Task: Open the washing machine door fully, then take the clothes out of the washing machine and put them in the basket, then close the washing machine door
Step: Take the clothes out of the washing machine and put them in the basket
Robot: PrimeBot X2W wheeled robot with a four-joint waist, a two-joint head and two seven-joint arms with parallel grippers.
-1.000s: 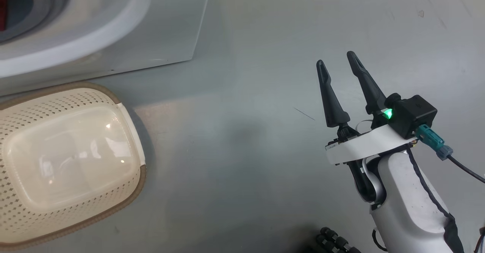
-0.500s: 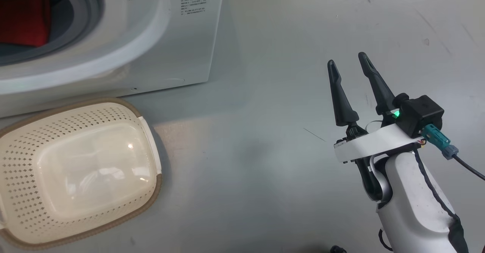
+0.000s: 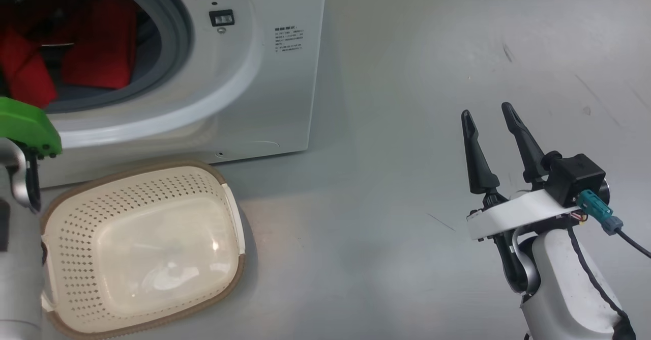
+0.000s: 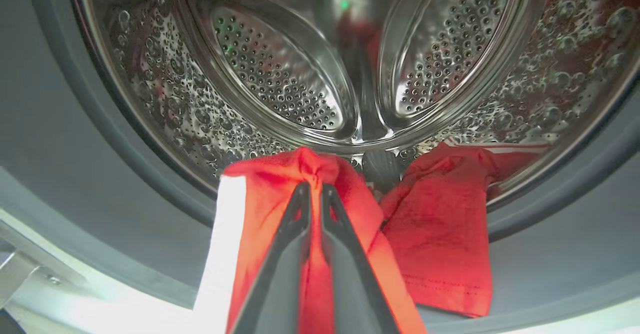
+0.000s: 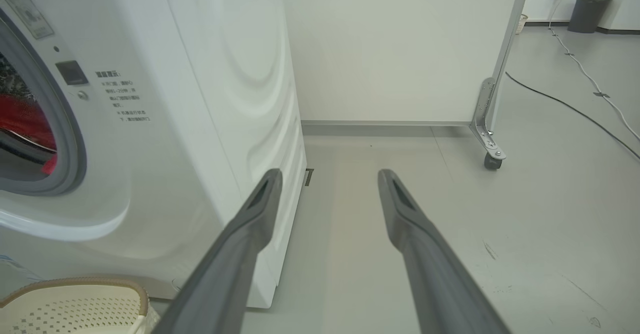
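- Red garment: soft, light, limp cloth. Judged likely to drape, stretch and trail rather than lift as one piece. Nothing to break, and little risk of slipping once bunched.
- Found at the front lip of the steel drum, at 6 o'clock in the left wrist view, lower part hanging toward the grey rubber seal. White band along the 9 o'clock edge.
- Best taken, by judgement, at a bunched fold near the middle, thick enough to fill the jaws. Not at a thin hem, prone to sliding out.
- Left gripper: fingers almost together, clamped on a raised ridge of that cloth at the tips.
- Second red garment: at 3 o'clock of the first, touching or just beside it, free of the fingers. Liable to snag and come along on a pull.
- Right gripper: at 4 o'clock in the head view, fingers well apart, holding nothing. Poised over bare floor, well apart from the washing machine.
- Cream perforated basket: at 7 o'clock in the head view, on the floor just in front of the machine and below the drum mouth. No cloth in it yet.
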